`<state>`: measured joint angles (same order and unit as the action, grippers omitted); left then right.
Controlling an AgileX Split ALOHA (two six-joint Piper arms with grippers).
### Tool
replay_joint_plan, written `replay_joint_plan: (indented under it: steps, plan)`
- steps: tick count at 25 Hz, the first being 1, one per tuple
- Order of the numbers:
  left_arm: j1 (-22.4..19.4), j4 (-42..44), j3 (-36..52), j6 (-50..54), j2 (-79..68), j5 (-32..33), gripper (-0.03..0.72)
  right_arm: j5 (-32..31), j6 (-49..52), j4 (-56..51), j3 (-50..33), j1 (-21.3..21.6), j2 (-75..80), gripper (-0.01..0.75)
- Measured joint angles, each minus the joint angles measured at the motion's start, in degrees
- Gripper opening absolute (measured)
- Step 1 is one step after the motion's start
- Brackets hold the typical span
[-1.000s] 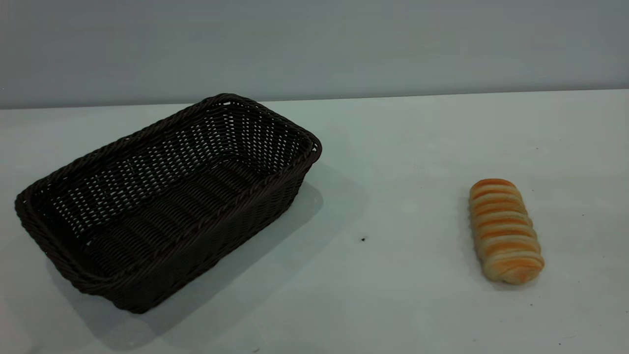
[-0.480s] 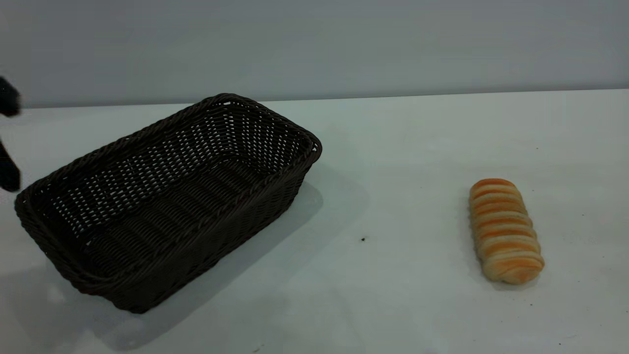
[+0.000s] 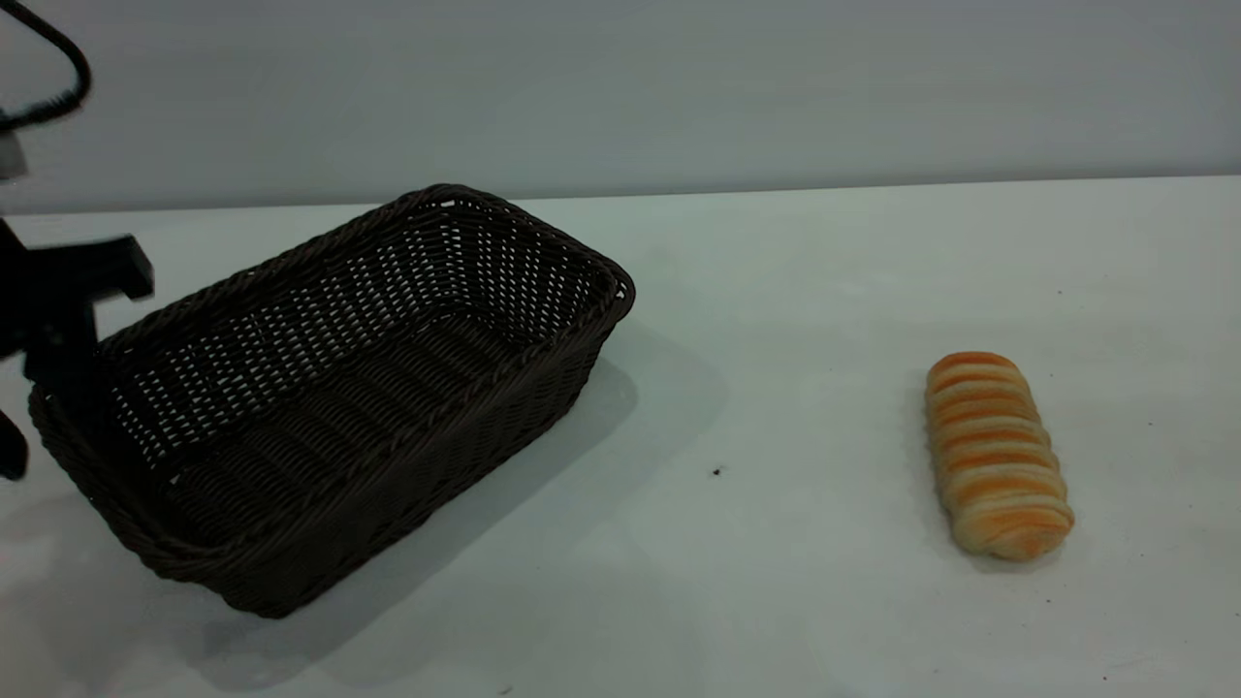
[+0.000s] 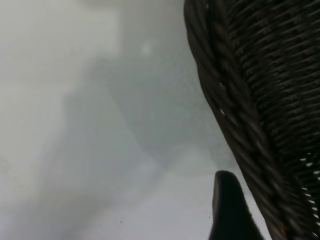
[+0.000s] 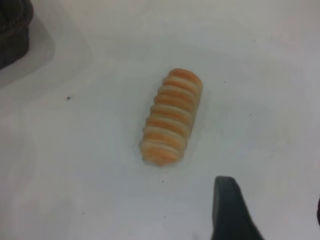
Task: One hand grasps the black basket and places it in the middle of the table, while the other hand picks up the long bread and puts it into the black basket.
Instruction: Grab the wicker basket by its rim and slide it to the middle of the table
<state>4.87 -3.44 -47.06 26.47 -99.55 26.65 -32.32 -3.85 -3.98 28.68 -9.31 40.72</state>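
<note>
The black basket point(image 3: 330, 388) stands on the left part of the white table point(image 3: 776, 291), lying at an angle. My left gripper point(image 3: 37, 438) is open at the basket's left end. One finger is inside the rim and one is outside it. In the left wrist view one finger point(image 4: 227, 210) is beside the braided rim point(image 4: 235, 145), on the outside. The long bread point(image 3: 994, 454) lies on the table at the right. My right gripper point(image 5: 272, 212) is open and empty high above the table. It is out of the exterior view.
A small dark speck point(image 3: 716, 472) lies on the table between basket and bread. A grey wall point(image 3: 620, 87) stands behind the table's far edge. A corner of the basket point(image 5: 12, 30) shows in the right wrist view.
My left arm has come in from the left edge and dropped to the basket's left end. Basket and bread have not moved.
</note>
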Motion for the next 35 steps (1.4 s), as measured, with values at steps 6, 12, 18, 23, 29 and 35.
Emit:
replay_joint_plan:
  steps: [6,12,18,23,29,35]
  plan:
    - [0.00,-1.30,-2.63,0.00,-6.32,-0.44,0.476,0.00,0.00,-0.02,0.00,0.00,0.00,0.394]
    - [0.00,-1.30,-4.15,0.00,-10.37,-2.15,0.476,-0.05,0.06,-0.02,0.00,0.00,0.00,0.394]
    - [0.00,-1.30,-5.32,-1.01,-13.39,-3.84,0.373,-0.05,0.06,-0.02,0.00,0.00,0.00,0.394]
    - [-0.05,-2.76,-6.88,-6.46,-13.39,-6.58,0.159,0.00,0.06,-0.16,0.00,0.00,0.00,0.394]
    - [0.46,-8.75,-10.68,-19.03,-13.57,-3.37,0.142,3.61,0.10,-3.77,0.00,0.00,0.41,0.394]
    - [3.62,-17.62,-13.85,-32.52,-13.79,-2.47,0.139,7.16,0.12,-6.93,0.00,0.00,6.82,0.394]
